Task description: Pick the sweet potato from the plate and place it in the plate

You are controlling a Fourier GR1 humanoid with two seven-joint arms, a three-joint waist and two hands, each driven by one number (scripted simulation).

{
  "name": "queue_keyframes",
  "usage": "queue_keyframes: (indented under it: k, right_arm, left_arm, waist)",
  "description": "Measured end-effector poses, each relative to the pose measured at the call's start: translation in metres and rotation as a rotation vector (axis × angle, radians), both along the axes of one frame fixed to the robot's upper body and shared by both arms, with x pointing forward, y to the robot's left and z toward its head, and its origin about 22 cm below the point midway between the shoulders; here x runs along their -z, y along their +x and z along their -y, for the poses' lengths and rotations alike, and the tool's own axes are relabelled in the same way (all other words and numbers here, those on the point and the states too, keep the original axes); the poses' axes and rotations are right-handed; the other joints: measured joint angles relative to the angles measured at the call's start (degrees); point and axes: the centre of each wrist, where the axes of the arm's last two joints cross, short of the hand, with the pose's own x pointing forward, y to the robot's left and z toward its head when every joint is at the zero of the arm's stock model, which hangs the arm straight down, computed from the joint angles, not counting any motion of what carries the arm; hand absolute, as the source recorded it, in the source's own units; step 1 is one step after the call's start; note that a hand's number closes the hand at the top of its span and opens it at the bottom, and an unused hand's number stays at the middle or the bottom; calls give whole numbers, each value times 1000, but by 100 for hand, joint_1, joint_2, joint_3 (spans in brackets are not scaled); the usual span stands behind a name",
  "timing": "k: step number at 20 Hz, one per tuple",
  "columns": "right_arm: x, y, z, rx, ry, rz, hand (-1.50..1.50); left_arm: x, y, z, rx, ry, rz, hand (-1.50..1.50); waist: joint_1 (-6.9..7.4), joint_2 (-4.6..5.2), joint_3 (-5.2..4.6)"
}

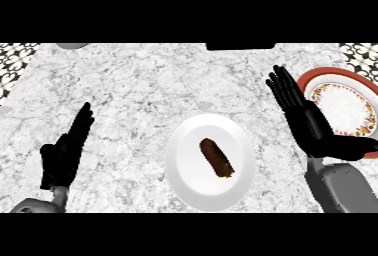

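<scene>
Near the counter's (148,75) front edge, the sweet potato (216,158) lies on the white plate (193,187). It looks light, stiff and tapered; gripping its middle seems best. Both the right hand (304,116) and left hand (68,148) are straight-fingered, holding nothing. The patterned plate (325,80) waits at the right edge.

The sweet potato (216,158) is dark brown. It lies on a plain white plate (184,170). The other plate (347,82) has a red rim and little flowers. The counter (148,85) is speckled grey and white.
</scene>
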Motion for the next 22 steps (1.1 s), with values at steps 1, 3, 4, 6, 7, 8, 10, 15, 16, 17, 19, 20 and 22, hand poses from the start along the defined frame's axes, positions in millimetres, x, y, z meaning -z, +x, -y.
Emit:
queue_keyframes:
  k: [1,3,4,6,7,8,10,15,16,17,19,20,22]
  right_arm:
    - [-3,2,-2,-7,-18,15,150]
    - [-24,10,-12,-48,-102,74,150]
    - [-36,14,-21,-76,-158,111,150]
    - [-66,22,-36,-137,-291,199,150]
    - [-79,25,-31,-127,-420,256,150]
    - [-90,29,-26,-83,-522,304,150]
    - [-99,33,-33,13,-622,379,-150]
    - [-79,34,-64,67,-653,473,-150]
    - [-79,32,-67,58,-655,479,-150]
    - [-81,33,-67,46,-666,485,-150]
    - [-88,28,-66,30,-701,495,-150]
    - [-92,23,-67,17,-726,496,-150]
    - [-100,21,-67,-2,-813,487,-150]
  left_arm:
    - [0,2,1,1,-1,-5,0]
    - [7,-2,0,0,-24,-50,0]
    - [14,-4,4,0,-42,-80,0]
    - [25,-8,9,-1,-84,-148,0]
    - [28,-10,12,2,-98,-169,0]
    - [31,-11,15,6,-122,-190,0]
    - [36,-13,21,17,-171,-226,0]
    - [42,-17,30,31,-239,-272,0]
    - [41,-19,25,31,-245,-276,0]
    - [44,-17,23,29,-251,-278,0]
    - [45,-15,26,28,-257,-282,0]
    - [45,-15,28,30,-261,-287,0]
    - [47,-17,25,30,-263,-288,0]
  waist:
    - [17,22,-32]
    - [82,49,-88]
    - [120,61,-113]
    - [218,77,-156]
    - [200,30,-223]
    - [192,30,-233]
    - [182,56,-216]
    - [149,89,-179]
    - [141,91,-175]
    - [131,92,-172]
    - [107,90,-168]
    - [92,86,-167]
    - [86,79,-167]
